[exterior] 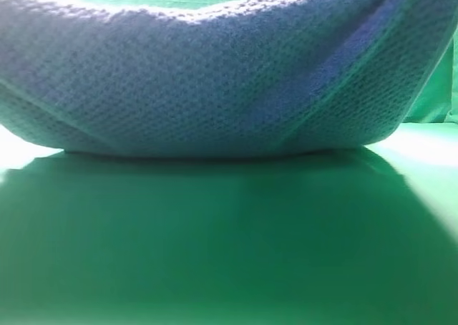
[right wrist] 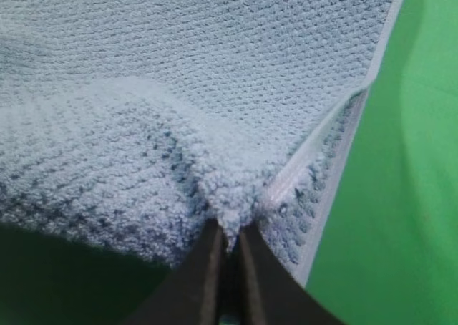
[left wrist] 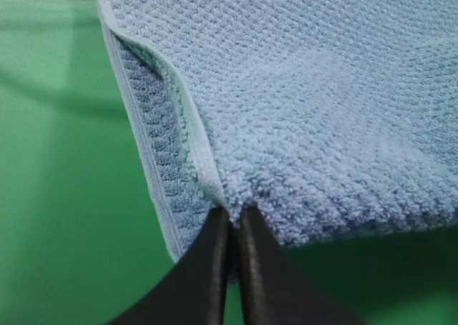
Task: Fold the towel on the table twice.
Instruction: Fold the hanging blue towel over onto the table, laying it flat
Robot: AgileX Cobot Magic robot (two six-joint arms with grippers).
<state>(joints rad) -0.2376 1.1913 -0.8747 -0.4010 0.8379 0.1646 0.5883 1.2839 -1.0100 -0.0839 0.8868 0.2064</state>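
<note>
Nearest the lens in the exterior high view: bare green desk (exterior: 229,253), dark with a broad shadow. Above it, hanging across nearly the whole width, the grey-blue waffle-knit towel (exterior: 215,81), lifted and sagging like a hammock. Long axis running left to right, both ends raised higher than the middle, lowest belly close to the desk surface; contact there cannot be told. Two diagonal creases slanting in from the raised ends toward the bottom edge. Behind, a green backdrop cloth (exterior: 436,89) visible at far right and along the top.

In the left wrist view: left end effector (left wrist: 234,221) with dark fingers (left wrist: 204,268) pressed together, clamped on the towel near a corner, where the pale hem (left wrist: 187,117) folds over and shows a doubled layer. Towel spreading up and right from the grip, green desk beneath at the left.

In the right wrist view: right end effector (right wrist: 227,232) likewise pinched tight on a bunched tuft of the towel near its hemmed edge (right wrist: 336,146), fabric fanning up and left, green desk at the right.
</note>
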